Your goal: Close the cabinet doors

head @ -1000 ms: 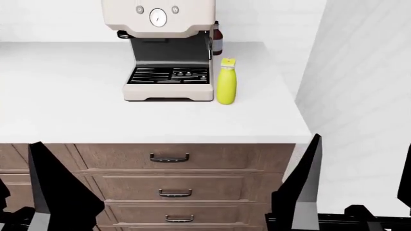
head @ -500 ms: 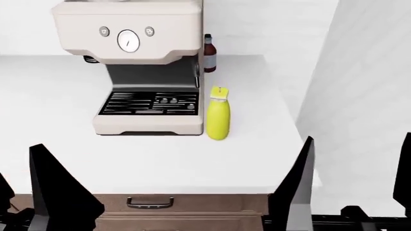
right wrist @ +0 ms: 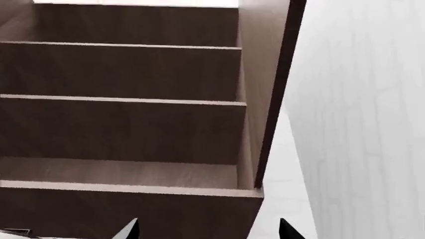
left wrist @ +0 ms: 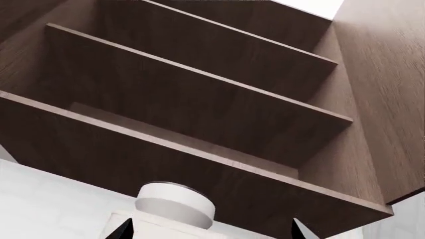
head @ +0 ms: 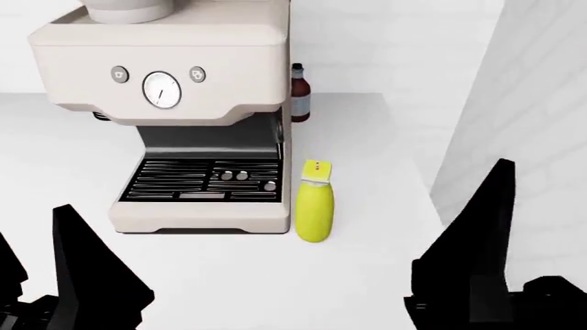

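Note:
The open cabinet (left wrist: 199, 94) hangs above, dark brown wood with bare shelves, seen from below in the left wrist view. The right wrist view shows the same cabinet (right wrist: 126, 69) and its right side panel (right wrist: 265, 79). I cannot make out a door leaf for certain; a wide wood panel (left wrist: 388, 99) at the cabinet's right may be one. My left gripper (left wrist: 211, 231) is open under the cabinet's bottom board, holding nothing. My right gripper (right wrist: 209, 230) is open too, below the cabinet's right corner. In the head view both grippers (head: 41, 289) (head: 523, 275) stand low at the frame's corners.
A beige espresso machine (head: 165, 103) stands on the white counter (head: 367, 275); its white top cylinder (left wrist: 174, 204) sits just under the cabinet. A yellow bottle (head: 315, 203) is beside it and a brown bottle (head: 299, 93) behind. A white wall (head: 541, 103) closes the right side.
The head view has risen and closed in: the espresso machine and yellow bottle sit lower and larger, and the drawer fronts have dropped out of view. Both grippers stay open.

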`<state>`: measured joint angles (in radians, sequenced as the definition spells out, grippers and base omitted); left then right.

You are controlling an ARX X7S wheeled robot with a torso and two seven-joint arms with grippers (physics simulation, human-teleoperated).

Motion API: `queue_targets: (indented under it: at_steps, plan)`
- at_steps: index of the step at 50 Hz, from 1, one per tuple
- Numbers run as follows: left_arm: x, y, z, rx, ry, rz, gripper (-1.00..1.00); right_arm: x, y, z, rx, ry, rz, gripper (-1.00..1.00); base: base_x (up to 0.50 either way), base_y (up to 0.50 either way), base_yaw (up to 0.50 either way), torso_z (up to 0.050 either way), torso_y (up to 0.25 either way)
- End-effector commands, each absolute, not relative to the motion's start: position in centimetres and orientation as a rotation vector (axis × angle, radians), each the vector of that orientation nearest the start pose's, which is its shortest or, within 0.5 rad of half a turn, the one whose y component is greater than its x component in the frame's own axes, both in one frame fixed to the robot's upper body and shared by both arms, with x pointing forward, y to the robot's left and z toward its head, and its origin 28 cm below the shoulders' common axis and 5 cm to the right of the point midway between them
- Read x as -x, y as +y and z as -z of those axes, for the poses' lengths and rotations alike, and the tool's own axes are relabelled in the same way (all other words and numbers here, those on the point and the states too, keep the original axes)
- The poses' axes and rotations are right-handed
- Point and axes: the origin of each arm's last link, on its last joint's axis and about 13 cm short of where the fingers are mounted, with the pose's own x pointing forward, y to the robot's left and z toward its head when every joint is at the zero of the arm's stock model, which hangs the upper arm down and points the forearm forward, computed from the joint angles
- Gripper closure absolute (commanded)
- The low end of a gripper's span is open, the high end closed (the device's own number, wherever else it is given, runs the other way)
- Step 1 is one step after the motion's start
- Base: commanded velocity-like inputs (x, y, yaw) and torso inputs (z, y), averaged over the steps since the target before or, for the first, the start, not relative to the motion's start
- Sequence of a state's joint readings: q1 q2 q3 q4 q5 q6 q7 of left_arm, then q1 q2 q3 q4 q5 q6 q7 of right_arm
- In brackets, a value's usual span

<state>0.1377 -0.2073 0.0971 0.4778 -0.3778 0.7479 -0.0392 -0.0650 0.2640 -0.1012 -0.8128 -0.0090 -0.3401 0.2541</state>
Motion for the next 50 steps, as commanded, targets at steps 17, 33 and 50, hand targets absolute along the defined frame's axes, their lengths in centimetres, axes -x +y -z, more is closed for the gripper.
queue_targets:
  at_steps: [17,33,50]
  plan:
    - [-16.1,22.4,-13.2,0.294,-1.021,0.095,-1.00,-13.3,-13.2,-27.5,-0.316,-1.165,-0.029,-1.00,0.00,0.00,0.00,0.000,0.000]
    - [-16.2,22.5,-13.0,0.291,-1.014,0.095,-1.00,-13.5,-16.6,-29.9,-0.527,-1.134,0.033,-1.00,0.00,0.00,0.00,0.000,0.000]
    - [-16.2,22.3,-12.8,0.285,-1.005,0.099,-1.00,-14.7,-17.4,-31.8,-0.749,-1.064,-0.121,-1.00,0.00,0.00,0.00,0.000,0.000]
